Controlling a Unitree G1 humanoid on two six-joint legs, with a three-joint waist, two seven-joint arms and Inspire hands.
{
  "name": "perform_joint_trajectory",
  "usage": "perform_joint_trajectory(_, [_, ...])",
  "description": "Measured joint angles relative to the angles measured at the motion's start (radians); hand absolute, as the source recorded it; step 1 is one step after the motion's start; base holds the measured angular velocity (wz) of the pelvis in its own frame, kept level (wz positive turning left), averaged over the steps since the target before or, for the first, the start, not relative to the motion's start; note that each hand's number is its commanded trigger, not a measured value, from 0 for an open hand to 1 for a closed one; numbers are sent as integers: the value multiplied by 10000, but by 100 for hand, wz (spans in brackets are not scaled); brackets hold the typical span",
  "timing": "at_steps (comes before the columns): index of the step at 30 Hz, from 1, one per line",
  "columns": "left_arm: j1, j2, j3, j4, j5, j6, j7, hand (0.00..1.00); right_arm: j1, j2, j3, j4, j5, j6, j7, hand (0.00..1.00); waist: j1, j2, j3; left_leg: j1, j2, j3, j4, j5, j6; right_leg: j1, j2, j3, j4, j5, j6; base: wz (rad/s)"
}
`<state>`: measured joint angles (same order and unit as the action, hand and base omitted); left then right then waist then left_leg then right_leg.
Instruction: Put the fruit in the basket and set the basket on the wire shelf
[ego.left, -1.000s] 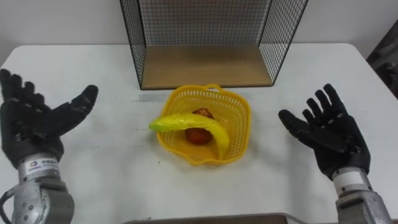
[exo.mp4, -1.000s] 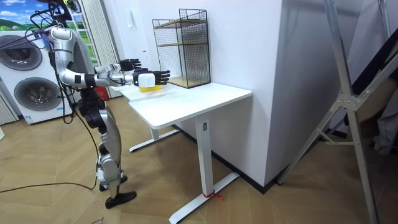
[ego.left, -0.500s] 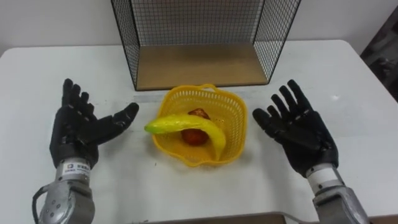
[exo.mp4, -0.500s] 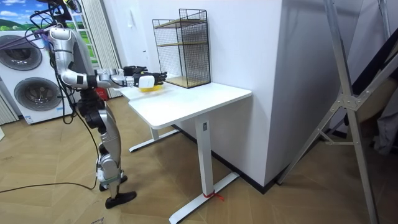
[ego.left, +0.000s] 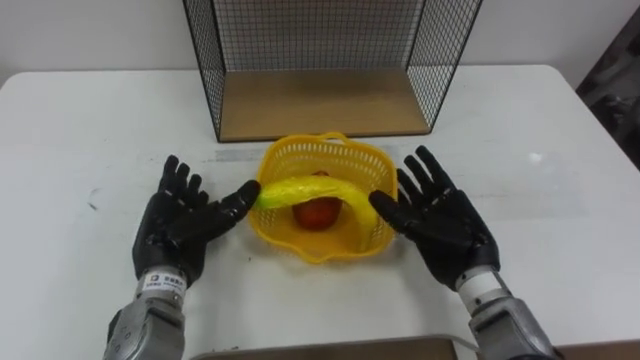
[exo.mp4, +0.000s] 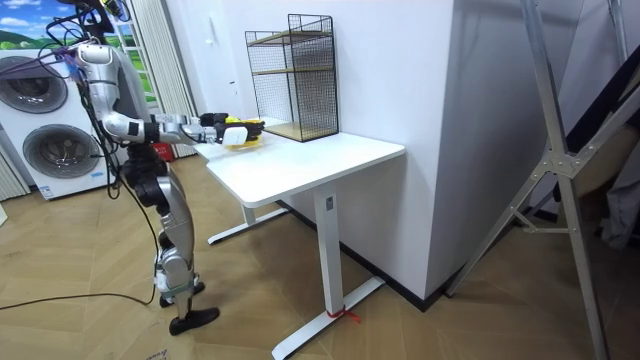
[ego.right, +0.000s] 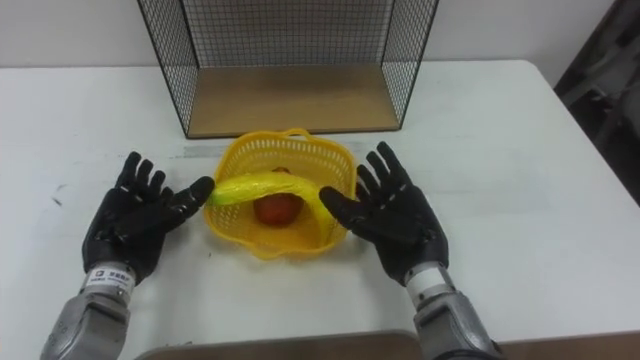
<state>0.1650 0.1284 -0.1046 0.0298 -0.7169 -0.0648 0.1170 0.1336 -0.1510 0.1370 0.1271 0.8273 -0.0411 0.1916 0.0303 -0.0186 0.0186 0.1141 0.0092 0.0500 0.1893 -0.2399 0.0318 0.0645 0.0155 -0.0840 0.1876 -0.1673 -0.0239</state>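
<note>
A yellow plastic basket stands on the white table just in front of the wire shelf. A yellow banana lies across it, its tip over the left rim, and a red fruit rests under it. My left hand is open, palm facing the basket's left side, thumb reaching the banana's tip. My right hand is open at the basket's right side, thumb at the rim. In the room view the robot stands at the table's end with both arms stretched to the basket.
The wire shelf has a wooden floor and black mesh walls, its open front facing the basket. A tall white wall stands past the table, and washing machines are behind the robot.
Both hands have moved inward from wide apart to either side of the basket, fingers still straight. The basket has stayed put, but the banana has shifted to the right in it.
</note>
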Motion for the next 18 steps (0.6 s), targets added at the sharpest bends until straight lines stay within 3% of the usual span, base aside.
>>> perform_joint_trajectory(6, [3,-39,6,0,-79,267,-75,0,49,65,1,72,2,130,205,0,-3,42,-47,16,-1,16,5,1,0,12,-63,18,-15,0,0,0])
perform_joint_trajectory(11, [4,-8,-221,0,-600,389,-122,0,49,72,68,224,4,176,210,0,-13,74,-142,37,1,16,10,1,0,31,-63,17,-11,1,-1,0])
perform_joint_trajectory(18, [12,68,-573,55,-1747,412,-202,0,52,58,425,706,14,202,250,0,-38,52,-135,17,1,22,90,1,0,22,-73,12,70,4,-6,0])
